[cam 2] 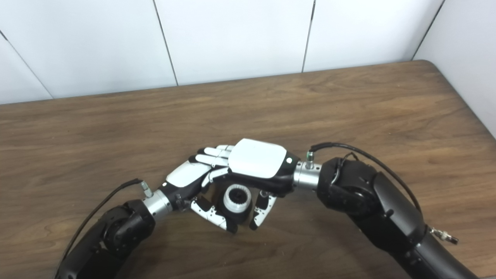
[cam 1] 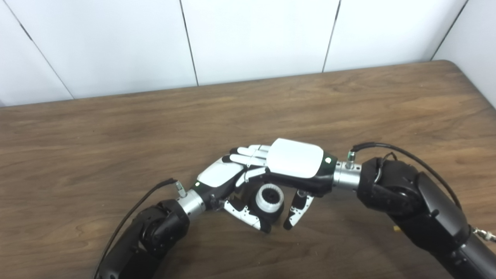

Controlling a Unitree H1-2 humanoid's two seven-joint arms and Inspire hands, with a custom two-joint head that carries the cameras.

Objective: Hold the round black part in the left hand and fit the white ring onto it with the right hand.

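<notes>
My left hand [cam 1: 223,182] is shut on the round black part [cam 1: 274,214], its thumb [cam 1: 248,217] curled under the part's near side. The white ring [cam 1: 268,198] sits on the top of the black part, with its toothed inner bore facing me. My right hand [cam 1: 296,164] lies palm down over the left hand's fingers, just behind the ring. Its fingers stretch out flat to the left and its thumb [cam 1: 298,209] hangs down to the right of the part, a small gap away. Nothing is held in the right hand.
The brown wooden table [cam 1: 116,135] runs back to a white panelled wall [cam 1: 252,38]. Its rounded far right corner [cam 1: 457,66] shows at the upper right. Both black forearms run out of view at the bottom.
</notes>
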